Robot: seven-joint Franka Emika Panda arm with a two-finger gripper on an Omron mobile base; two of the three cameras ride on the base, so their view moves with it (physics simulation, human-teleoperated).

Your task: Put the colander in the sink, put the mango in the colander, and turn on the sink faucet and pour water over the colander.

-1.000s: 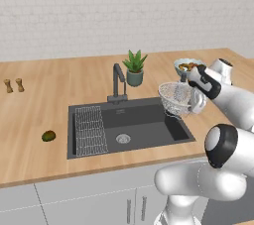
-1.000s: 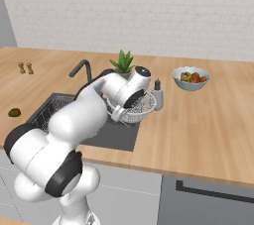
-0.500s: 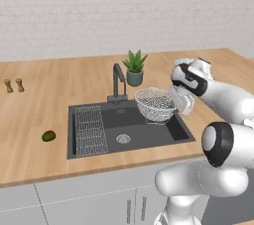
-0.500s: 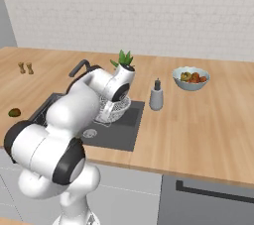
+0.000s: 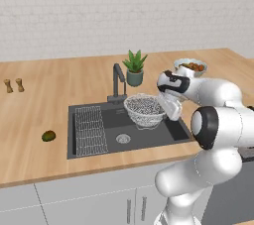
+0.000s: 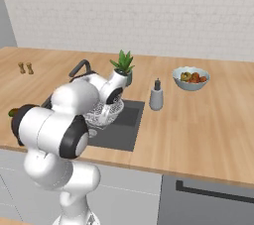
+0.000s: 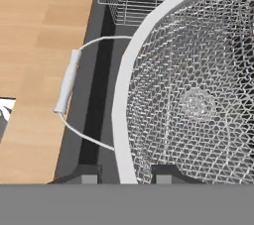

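Observation:
The colander (image 5: 144, 110), a round white wire-mesh bowl, hangs tilted over the right half of the sink (image 5: 99, 152), just above the basin. My gripper (image 5: 171, 107) is shut on its right rim. In the hand view the white rim (image 7: 124, 95) runs between my fingertips (image 7: 166, 172), with a wire side handle (image 7: 67, 87) to the left. From the right base view the colander (image 6: 101, 115) is partly behind my arm. The sink faucet (image 5: 118, 78) stands just behind the colander. The mango (image 5: 48, 136) lies on the counter left of the sink.
A ribbed grey rack (image 5: 90, 130) fills the basin's left part, and the drain (image 5: 123, 139) is in the middle. Behind the sink stands a potted plant (image 5: 134, 68), with a fruit bowl (image 5: 190, 65) to its right. A soap dispenser (image 6: 157, 95) stands right of the sink. Shakers (image 5: 14, 85) sit far left.
My arm has swung left and down, carrying the colander from above the sink's right back corner to lower over the basin. The mango has not moved.

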